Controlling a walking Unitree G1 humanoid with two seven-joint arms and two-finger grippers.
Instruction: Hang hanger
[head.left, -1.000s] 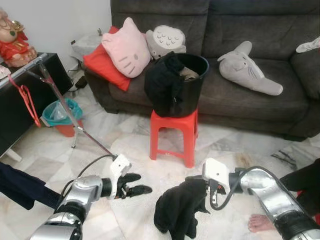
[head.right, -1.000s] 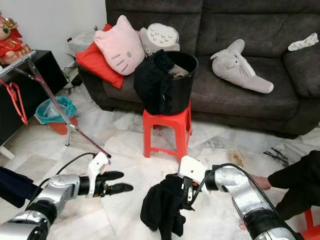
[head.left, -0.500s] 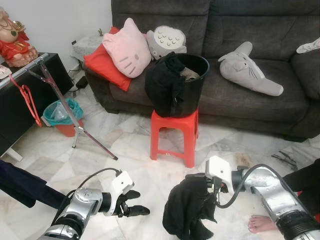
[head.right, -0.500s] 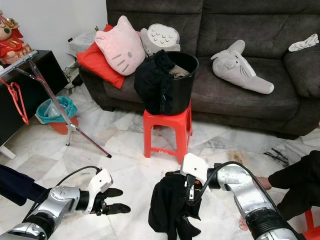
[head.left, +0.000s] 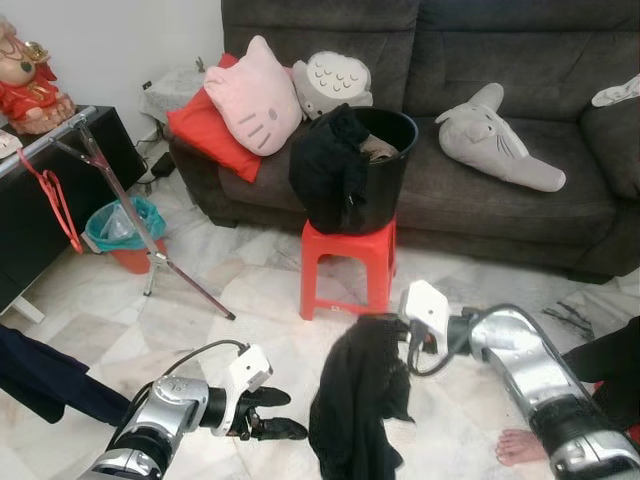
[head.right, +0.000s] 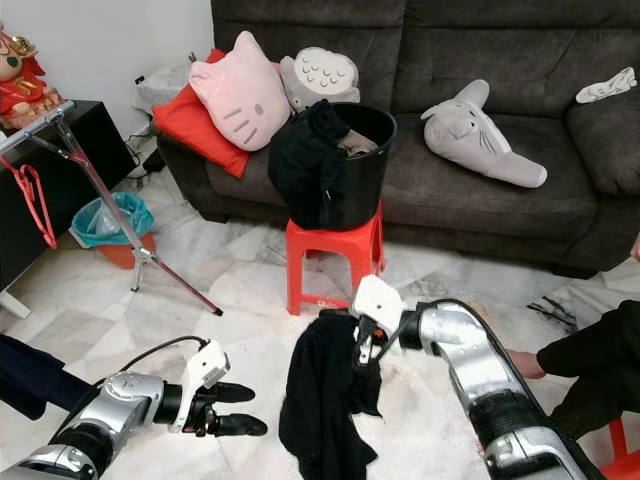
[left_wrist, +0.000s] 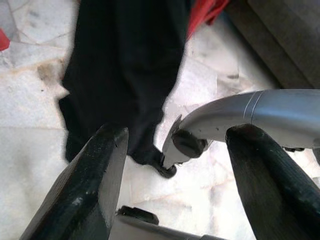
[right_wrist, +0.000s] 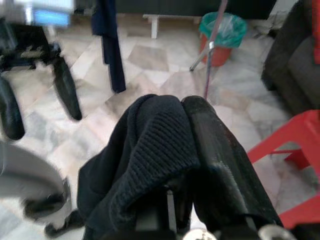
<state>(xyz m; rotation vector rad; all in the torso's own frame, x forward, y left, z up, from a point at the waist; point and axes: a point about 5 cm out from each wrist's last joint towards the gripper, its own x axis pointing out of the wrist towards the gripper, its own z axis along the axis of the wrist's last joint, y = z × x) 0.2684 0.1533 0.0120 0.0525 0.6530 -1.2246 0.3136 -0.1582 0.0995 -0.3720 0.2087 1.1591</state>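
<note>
With the right gripper (head.right: 362, 338) clenched on the black garment (head.right: 322, 395), bring the released left gripper (head.left: 272, 412) alongside to steady the hanging fabric.

Bare marble floor (head.left: 250, 280) lies open between the left gripper (head.left: 278, 413) and the slanted metal pole of the stand (head.left: 150, 235), so there is room to pass there. Just beside that gripper, the hanging black knitted garment (head.left: 355, 400) blocks the way toward the right gripper (head.right: 362, 338), whose jaws are closed on it. Behind stands the red plastic stool (head.left: 347, 270) carrying the black round bucket (head.left: 375, 175), close before the dark grey fabric sofa (head.left: 520, 200). A person's bare foot (head.left: 525, 445) rests on the floor near the right arm.
</note>
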